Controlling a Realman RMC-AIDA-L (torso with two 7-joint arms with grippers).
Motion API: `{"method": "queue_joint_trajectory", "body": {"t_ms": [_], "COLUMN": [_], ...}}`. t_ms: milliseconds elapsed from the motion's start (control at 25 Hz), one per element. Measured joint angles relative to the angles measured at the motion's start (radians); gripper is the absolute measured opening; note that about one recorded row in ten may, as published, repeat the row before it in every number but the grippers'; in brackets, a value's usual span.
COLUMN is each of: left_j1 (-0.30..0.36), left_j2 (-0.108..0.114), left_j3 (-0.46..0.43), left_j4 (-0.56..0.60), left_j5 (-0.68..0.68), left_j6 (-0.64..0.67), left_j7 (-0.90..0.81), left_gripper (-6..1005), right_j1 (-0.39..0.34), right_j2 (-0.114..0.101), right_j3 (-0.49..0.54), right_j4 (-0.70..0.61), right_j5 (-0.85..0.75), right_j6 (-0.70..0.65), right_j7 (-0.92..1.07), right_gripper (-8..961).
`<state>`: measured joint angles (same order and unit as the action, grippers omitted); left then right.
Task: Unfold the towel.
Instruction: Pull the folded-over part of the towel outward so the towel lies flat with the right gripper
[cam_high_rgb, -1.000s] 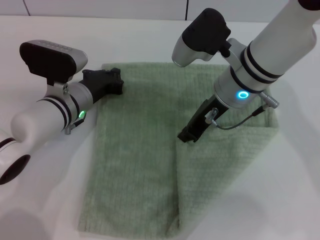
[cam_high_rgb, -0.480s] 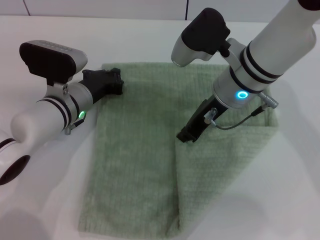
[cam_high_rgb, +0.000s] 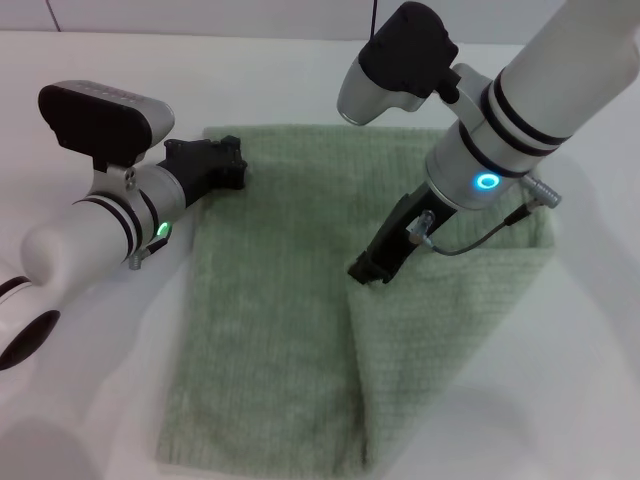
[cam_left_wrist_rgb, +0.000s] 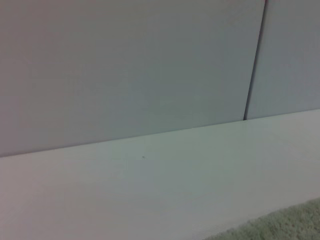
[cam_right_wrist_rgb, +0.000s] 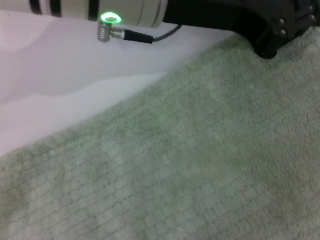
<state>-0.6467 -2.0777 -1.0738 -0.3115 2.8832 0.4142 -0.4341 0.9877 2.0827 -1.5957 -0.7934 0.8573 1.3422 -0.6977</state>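
The pale green towel (cam_high_rgb: 270, 300) lies on the white table (cam_high_rgb: 90, 350), with its right part folded over as a second layer (cam_high_rgb: 450, 350). My right gripper (cam_high_rgb: 364, 268) is shut on the inner far corner of that folded layer, near the towel's middle. My left gripper (cam_high_rgb: 226, 165) rests on the towel's far left corner and looks shut on it. In the right wrist view the towel (cam_right_wrist_rgb: 190, 165) fills most of the picture and the left gripper (cam_right_wrist_rgb: 272, 27) shows at its corner. The left wrist view shows only a sliver of towel (cam_left_wrist_rgb: 285, 227).
A pale wall (cam_left_wrist_rgb: 125, 65) with a dark seam stands beyond the table's far edge. Bare white table surrounds the towel on all sides. The left arm (cam_high_rgb: 90, 235) lies low over the table to the towel's left.
My right gripper has moved slightly left and away from me with the folded layer's corner, and that layer's inner edge has shifted a little. The left arm has not moved.
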Motion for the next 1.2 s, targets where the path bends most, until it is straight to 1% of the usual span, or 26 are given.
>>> {"method": "queue_joint_trajectory", "body": {"t_ms": [120, 160, 240, 280, 320, 480, 840, 960, 1200], "left_j1": [0.001, 0.001, 0.001, 0.001, 0.001, 0.001, 0.002, 0.002, 0.003], "left_j2": [0.0, 0.001, 0.001, 0.001, 0.001, 0.001, 0.001, 0.001, 0.001], "left_j3": [0.0, 0.0, 0.0, 0.0, 0.0, 0.0, 0.0, 0.0, 0.0], "left_j4": [0.0, 0.0, 0.0, 0.0, 0.0, 0.0, -0.007, -0.009, -0.01], "left_j5": [0.0, -0.001, 0.0, 0.0, 0.0, -0.001, -0.003, -0.003, -0.002], "left_j6": [0.0, 0.0, 0.0, 0.0, 0.0, 0.0, 0.0, 0.0, 0.0], "left_j7": [0.0, 0.0, 0.0, 0.0, 0.0, 0.0, 0.0, 0.0, 0.0], "left_gripper": [-1, -1, -1, -1, -1, -1, -1, -1, -1], "right_j1": [-0.024, -0.038, -0.046, -0.061, -0.061, -0.085, -0.125, -0.145, -0.171], "right_j2": [-0.002, -0.002, -0.002, -0.003, -0.003, -0.003, -0.004, -0.004, -0.004], "right_j3": [0.003, 0.005, 0.005, 0.005, 0.005, 0.006, 0.001, 0.0, -0.006], "right_j4": [-0.074, -0.117, -0.142, -0.187, -0.187, -0.269, -0.375, -0.435, -0.49], "right_j5": [-0.015, -0.03, -0.038, -0.05, -0.05, -0.06, -0.069, -0.098, -0.104], "right_j6": [0.044, 0.072, 0.087, 0.115, 0.115, 0.183, 0.269, 0.31, 0.348], "right_j7": [0.017, 0.029, 0.037, 0.05, 0.05, 0.064, 0.104, 0.131, 0.159], "right_gripper": [34, 34, 34, 34, 34, 34, 34, 34, 34]}}
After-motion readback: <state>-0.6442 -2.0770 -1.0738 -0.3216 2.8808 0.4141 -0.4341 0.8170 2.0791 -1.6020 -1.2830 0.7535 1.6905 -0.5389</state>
